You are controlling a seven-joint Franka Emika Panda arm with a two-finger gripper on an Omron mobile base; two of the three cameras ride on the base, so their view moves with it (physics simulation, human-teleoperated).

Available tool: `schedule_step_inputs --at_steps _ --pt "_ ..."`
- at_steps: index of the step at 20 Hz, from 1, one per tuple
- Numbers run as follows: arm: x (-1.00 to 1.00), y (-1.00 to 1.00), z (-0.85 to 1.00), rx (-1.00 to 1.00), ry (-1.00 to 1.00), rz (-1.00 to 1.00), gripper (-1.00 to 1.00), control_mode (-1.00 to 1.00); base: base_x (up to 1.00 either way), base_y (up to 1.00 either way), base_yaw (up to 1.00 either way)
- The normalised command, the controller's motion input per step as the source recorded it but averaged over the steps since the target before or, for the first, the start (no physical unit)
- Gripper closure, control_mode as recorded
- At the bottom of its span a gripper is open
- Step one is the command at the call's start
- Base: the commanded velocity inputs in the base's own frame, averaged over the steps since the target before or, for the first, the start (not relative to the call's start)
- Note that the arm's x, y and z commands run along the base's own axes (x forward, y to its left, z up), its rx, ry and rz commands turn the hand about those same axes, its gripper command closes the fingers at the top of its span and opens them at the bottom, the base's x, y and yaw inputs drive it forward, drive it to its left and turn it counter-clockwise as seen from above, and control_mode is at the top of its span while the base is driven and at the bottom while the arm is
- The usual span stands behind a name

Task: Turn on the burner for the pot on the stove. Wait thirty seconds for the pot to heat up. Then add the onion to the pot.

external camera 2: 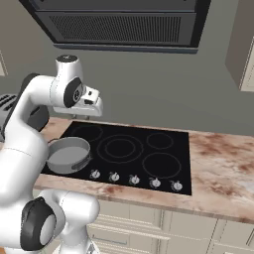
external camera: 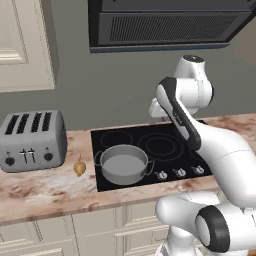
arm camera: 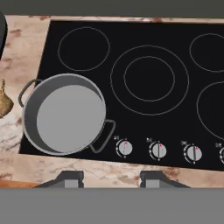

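Note:
The grey pot (external camera: pixel 123 164) (external camera 2: pixel 67 155) (arm camera: pixel 65 114) stands empty on the front left ring of the black stove (external camera: pixel 165 131) (external camera 2: pixel 135 161) (arm camera: pixel 118 33). The yellow-brown onion (external camera: pixel 79 167) (arm camera: pixel 3 103) lies on the counter just left of the pot. My gripper (external camera 2: pixel 83 117) (arm camera: pixel 113 179) hangs open and empty high above the stove, over its front edge near the pot and the leftmost knobs (arm camera: pixel 124 148). It touches nothing.
A silver four-slot toaster (external camera: pixel 32 140) sits on the marble counter (external camera: pixel 45 192) left of the onion. A row of silver knobs (external camera: pixel 179 173) (external camera 2: pixel 134 179) runs along the stove's front edge. A dark range hood (external camera: pixel 165 25) (external camera 2: pixel 119 25) hangs overhead.

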Motion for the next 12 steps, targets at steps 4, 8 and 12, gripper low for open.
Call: schedule_step_inputs --at_steps 4,8,12 --pt "0.0 -0.2 -0.03 0.05 0.0 0.0 -1.0 -1.0 0.0 0.0 0.0" --pt "0.0 -0.43 -0.19 0.08 0.0 0.0 -1.0 -1.0 0.0 0.0 0.0" --pt "0.0 -0.27 -0.27 0.01 0.0 0.0 -1.0 -1.0 0.0 0.0 0.0"
